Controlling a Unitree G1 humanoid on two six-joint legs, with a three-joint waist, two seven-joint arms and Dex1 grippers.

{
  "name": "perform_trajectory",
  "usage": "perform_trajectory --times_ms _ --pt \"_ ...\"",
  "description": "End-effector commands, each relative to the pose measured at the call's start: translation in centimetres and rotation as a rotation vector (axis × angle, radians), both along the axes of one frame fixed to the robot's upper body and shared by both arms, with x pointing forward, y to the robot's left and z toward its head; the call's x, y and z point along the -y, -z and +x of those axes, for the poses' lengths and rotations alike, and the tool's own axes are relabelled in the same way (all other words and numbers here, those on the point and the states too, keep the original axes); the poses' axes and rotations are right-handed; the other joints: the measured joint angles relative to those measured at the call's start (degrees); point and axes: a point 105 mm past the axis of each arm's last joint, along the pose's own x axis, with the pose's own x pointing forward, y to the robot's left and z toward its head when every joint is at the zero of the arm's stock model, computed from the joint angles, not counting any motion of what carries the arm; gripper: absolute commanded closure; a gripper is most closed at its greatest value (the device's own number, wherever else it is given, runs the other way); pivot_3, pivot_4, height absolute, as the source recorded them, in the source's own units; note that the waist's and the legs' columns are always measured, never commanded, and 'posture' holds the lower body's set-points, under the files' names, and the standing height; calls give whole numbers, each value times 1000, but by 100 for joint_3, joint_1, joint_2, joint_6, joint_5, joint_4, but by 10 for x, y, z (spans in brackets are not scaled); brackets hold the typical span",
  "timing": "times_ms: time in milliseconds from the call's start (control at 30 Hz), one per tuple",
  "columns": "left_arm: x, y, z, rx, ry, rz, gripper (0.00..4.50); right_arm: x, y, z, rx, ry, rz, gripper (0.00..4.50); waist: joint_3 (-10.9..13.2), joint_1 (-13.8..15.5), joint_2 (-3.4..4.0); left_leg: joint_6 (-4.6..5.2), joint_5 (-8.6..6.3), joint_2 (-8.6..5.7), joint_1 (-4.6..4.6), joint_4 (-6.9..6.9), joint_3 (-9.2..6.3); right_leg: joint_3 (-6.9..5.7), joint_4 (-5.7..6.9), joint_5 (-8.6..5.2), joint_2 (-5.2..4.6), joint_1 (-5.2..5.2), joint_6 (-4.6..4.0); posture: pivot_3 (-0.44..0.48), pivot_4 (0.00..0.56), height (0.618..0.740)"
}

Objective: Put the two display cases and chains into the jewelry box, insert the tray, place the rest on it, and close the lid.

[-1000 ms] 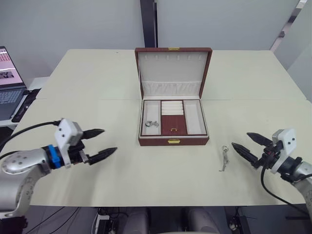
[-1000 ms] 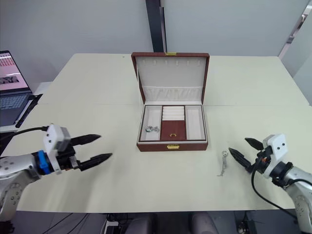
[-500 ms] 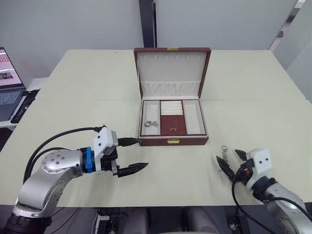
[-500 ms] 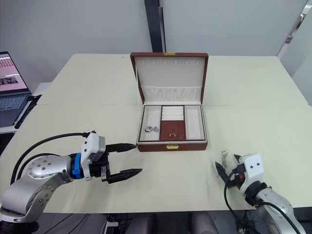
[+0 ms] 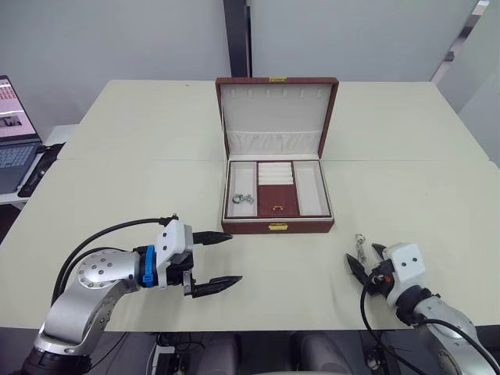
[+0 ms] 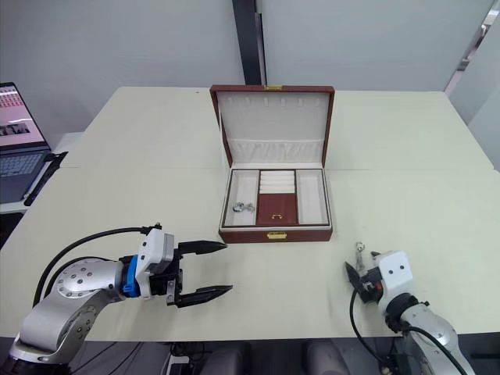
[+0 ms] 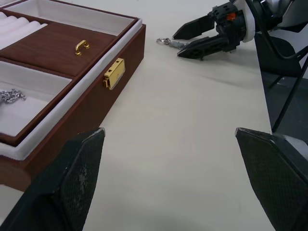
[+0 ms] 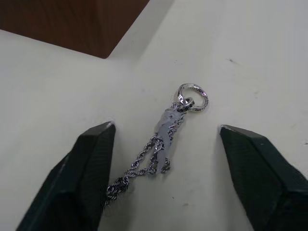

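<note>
The red-brown jewelry box stands open at the table's middle with its lid upright. A cream compartmented insert fills it, and one silver chain lies in its left compartment. A second chain lies on the table right of the box. My right gripper is open, low over the table, its fingers on either side of that chain without closing on it. In front of the box's left corner, my left gripper hangs open and holds nothing. The display cases are out of view.
A laptop sits off the table's left edge. The left wrist view shows the box's gold clasp and, farther off, the right gripper by the chain.
Over the last second my right gripper moved left and down until it straddles the table chain. My left gripper swung right toward the front of the box. Both stayed open.
</note>
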Motion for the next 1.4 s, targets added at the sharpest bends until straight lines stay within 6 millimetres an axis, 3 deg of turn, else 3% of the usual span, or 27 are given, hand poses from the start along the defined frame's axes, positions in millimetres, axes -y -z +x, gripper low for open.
perform_trajectory --times_ms 33,500,733,1033,1233,1400 --pt "4 -3 -2 29 21 -12 0 9 12 -4 -62 33 -9 2094 -4 4 -4 0 0 -2 0 0 0 0 0 0 0 1 0 0 150 740" --pt "5 -8 2 42 15 -26 0 17 13 -3 -81 49 -24 4426 -37 15 -23 1 -1 -3 21 -2 -35 -14 -34 0 -1 56 0 0 150 740" --pt "9 -13 4 47 14 -31 0 17 -8 4 11 33 40 4430 -34 15 -20 2 -1 -6 41 -6 -48 -24 -54 0 0 89 0 0 150 740" --pt "7 -18 11 49 -25 -54 0 8 -61 19 178 -58 210 4430 -25 6 -2 2 -1 -3 40 -7 -49 -23 -53 0 0 87 0 0 150 740" --pt "0 -18 15 43 -108 -83 0 -20 -102 38 237 -181 300 4430 -24 -4 0 2 -1 -3 40 -7 -50 -23 -53 0 0 87 0 0 150 740" --pt "-6 -18 16 49 -175 -98 0 -42 -119 54 245 -265 318 4430 -22 1 3 2 -1 -3 38 -7 -53 -24 -53 0 0 84 0 0 150 740"
